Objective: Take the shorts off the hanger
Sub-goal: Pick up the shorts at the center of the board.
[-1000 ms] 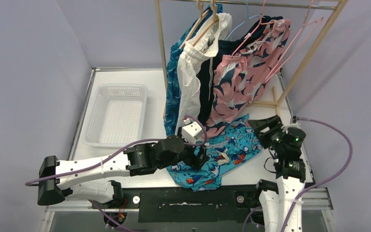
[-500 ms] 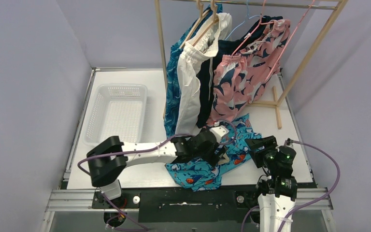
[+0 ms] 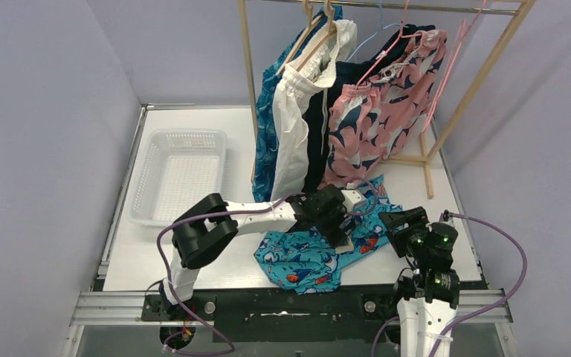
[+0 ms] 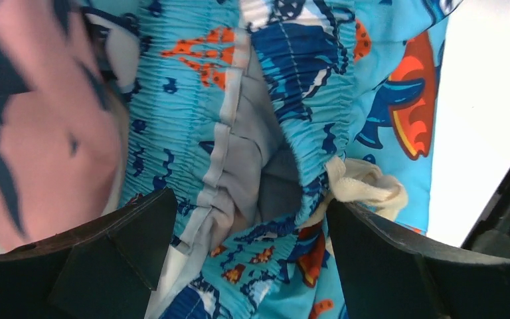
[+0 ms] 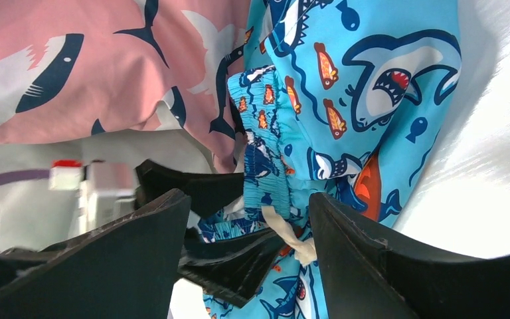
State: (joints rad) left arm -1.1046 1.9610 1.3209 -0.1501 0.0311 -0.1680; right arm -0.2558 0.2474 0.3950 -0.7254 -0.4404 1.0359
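Teal shorts (image 3: 305, 256) lie on the worktop (image 3: 234, 141) at lower centre, off the rack. Left fingers (image 4: 126, 232) gape wide over the waistband (image 4: 305, 113) (holding nothing); right fingers (image 5: 372, 252), half spread, grip nothing either. Lifting straight up, I judge, avoids snagging the drawstring (image 4: 365, 186).

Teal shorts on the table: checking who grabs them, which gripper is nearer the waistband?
Left. The left gripper sits over the waistband of the teal shorts; the right gripper is off their right edge.
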